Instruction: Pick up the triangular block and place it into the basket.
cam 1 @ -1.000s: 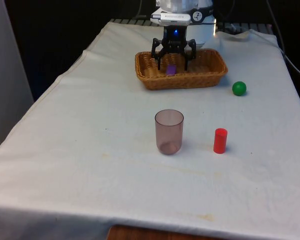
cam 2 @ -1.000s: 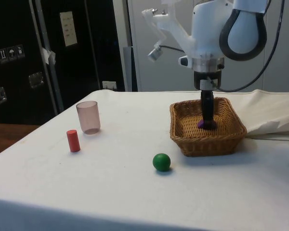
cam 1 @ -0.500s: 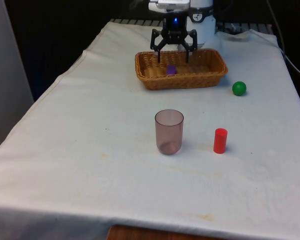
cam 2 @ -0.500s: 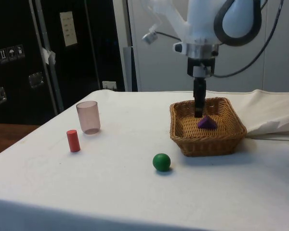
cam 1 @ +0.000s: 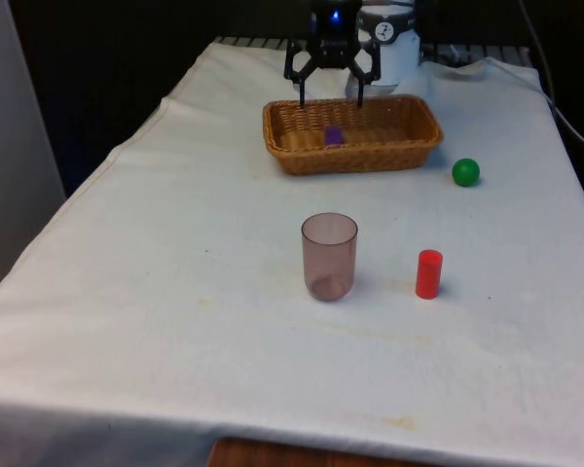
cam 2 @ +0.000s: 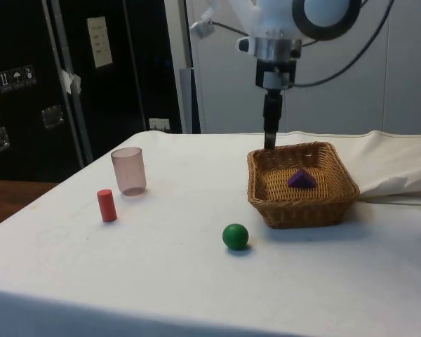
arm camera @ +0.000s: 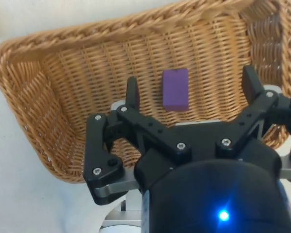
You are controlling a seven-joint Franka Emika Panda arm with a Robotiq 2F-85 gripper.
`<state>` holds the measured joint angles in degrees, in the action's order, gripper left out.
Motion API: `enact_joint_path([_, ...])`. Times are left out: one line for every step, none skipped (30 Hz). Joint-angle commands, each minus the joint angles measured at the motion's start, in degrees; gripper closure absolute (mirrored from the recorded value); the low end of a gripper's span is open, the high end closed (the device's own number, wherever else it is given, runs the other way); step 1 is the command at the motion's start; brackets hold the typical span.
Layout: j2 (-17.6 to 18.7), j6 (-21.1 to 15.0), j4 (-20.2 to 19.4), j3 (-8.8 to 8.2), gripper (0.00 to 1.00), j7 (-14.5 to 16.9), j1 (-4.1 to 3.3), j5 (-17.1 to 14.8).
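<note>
The purple triangular block lies loose on the floor of the wicker basket at the far end of the table. My gripper hangs open above the basket's near side, well clear of the block. Nothing is between its fingers.
A green ball rests on the cloth just outside the basket, on the front view's right. Nearer the camera stand a translucent pinkish cup and a red cylinder.
My gripper rose out of the basket, leaving the purple block on the basket floor, and drifted towards the basket's near rim.
</note>
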<state>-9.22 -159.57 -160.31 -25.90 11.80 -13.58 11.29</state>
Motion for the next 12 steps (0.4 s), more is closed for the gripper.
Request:
enact_joint_path([-0.52, 1.09, 0.34, -0.06, 0.00, 0.34, -0.46, -1.03])
enact_joint_path([0.00, 0.00, 0.00, 0.00, 0.00, 0.00, 0.00, 0.00])
enact_joint_path([-0.57, 1.43, 0.74, 0.00, 0.00, 0.29, -0.52, -1.09])
enact_joint_path([-0.63, 1.78, 1.09, 0.00, 0.00, 0.29, -0.57, -1.09])
enact_joint_path([-0.63, 2.52, 2.01, 0.17, 0.00, 0.23, -0.63, -1.26])
enact_joint_path([-0.63, 2.81, 2.41, 0.23, 0.00, 0.17, -0.63, -1.32])
enact_joint_path([-0.57, 3.09, 2.75, 0.34, 0.00, 0.17, -0.63, -1.38])
enact_joint_path([-0.52, 3.44, 3.27, 0.40, 0.00, 0.17, -0.63, -1.49])
enact_joint_path([-0.52, 3.78, 3.72, 0.52, 0.00, 0.17, -0.63, -1.60])
enact_joint_path([-0.46, 4.13, 4.13, 0.63, 0.00, 0.17, -0.69, -1.72])
enact_joint_path([-0.40, 4.41, 4.58, 0.69, 0.00, 0.11, -0.69, -1.78])
enact_joint_path([-0.40, 3.72, 4.18, 0.69, 0.00, -0.06, -0.29, -0.97])
